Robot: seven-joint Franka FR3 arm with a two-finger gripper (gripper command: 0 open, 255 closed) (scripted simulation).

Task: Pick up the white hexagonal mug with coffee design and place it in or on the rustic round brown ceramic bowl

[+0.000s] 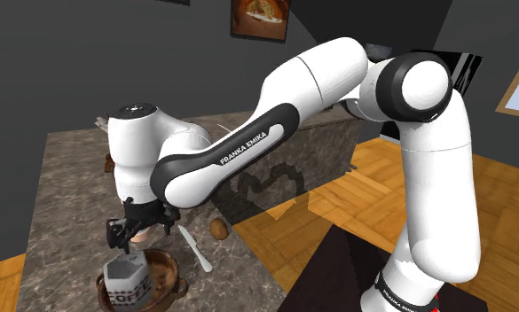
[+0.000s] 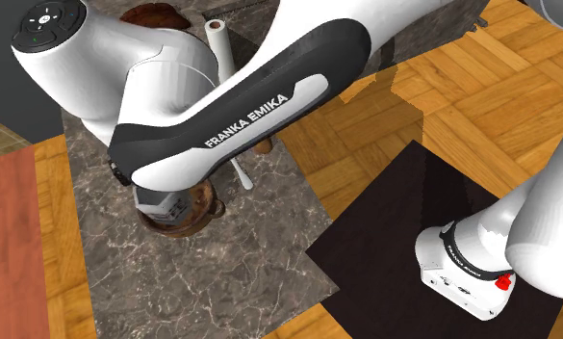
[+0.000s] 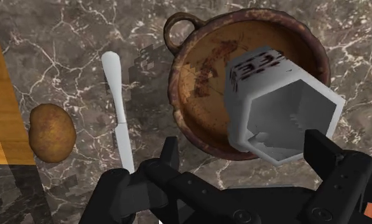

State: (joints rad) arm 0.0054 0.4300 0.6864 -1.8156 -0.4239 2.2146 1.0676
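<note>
You have a dark marbled tabletop (image 1: 66, 199) under the arm, and most of its bare stone lies toward the shoulder view's left and upper left, away from the stand. The round brown bowl (image 3: 203, 105) sits near the end of the tabletop closest to the shoulder camera, a little in from the edge that faces the stand; its small loop handle points toward the utensil. Inside the bowl you can see the white hexagonal mug (image 3: 283, 105), resting on the bowl's floor toward the wall opposite that handle. It is somewhat tilted, its grey inside turned up toward the hand and dark lettering on its side. The fingers (image 3: 327, 156) hang just above it, spread wide. One stands well off the mug's side and the other close by its rim, so they hold nothing that you can make out. Beside the bowl on the handle side lies a long white utensil (image 3: 117, 108), apart from the bowl. Beyond that a small brown potato (image 3: 52, 132) rests just beside the tabletop's edge, where the wooden floor (image 3: 3, 95) begins. At the far end, in the second exterior view, a white cylinder (image 2: 217, 39) stands well apart from all this.
</note>
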